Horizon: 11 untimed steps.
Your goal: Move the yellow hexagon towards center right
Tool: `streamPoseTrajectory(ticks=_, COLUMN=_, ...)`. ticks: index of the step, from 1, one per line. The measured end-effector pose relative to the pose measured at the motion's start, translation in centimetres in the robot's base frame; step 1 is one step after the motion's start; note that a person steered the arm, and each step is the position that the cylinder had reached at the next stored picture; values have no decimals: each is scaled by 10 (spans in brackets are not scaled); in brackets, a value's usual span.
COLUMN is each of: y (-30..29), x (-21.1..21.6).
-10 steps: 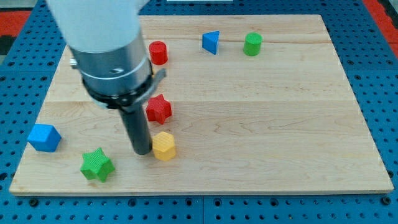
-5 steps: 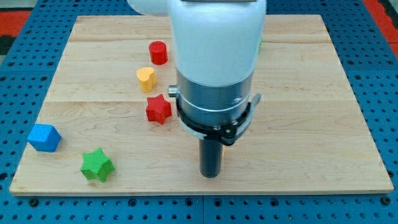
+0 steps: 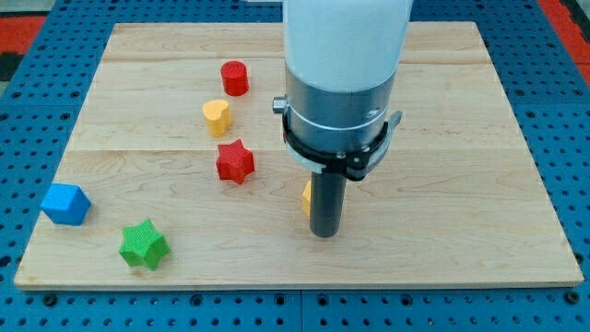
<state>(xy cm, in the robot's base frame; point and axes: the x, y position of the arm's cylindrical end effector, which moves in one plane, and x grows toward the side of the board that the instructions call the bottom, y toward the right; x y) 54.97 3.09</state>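
The yellow hexagon (image 3: 306, 196) is mostly hidden behind my rod; only a sliver of it shows at the rod's left side, low in the middle of the board. My tip (image 3: 324, 231) rests on the board right beside it, touching or nearly touching it on its right and lower side. The arm's white and grey body covers the upper middle of the view.
A red cylinder (image 3: 234, 77), a yellow heart-shaped block (image 3: 217, 116) and a red star (image 3: 235, 161) stand left of the arm. A blue cube (image 3: 64, 204) and a green star (image 3: 143, 244) sit at the lower left. The wooden board (image 3: 461, 184) ends close below my tip.
The arm swept from the left side to the middle, pushing the yellow hexagon rightward. In the last half second it moved slightly right and up; the hexagon now peeks out left of the rod.
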Motion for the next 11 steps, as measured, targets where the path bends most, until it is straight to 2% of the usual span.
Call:
streamPoseTrajectory(ticks=2, y=-1, x=-28)
streamPoseTrajectory(ticks=6, y=-30, x=-21)
streamPoseTrajectory(ticks=8, y=-97, x=-16)
streamPoseTrajectory(ticks=9, y=-92, x=-32)
streamPoseTrajectory(ticks=11, y=-28, x=-50)
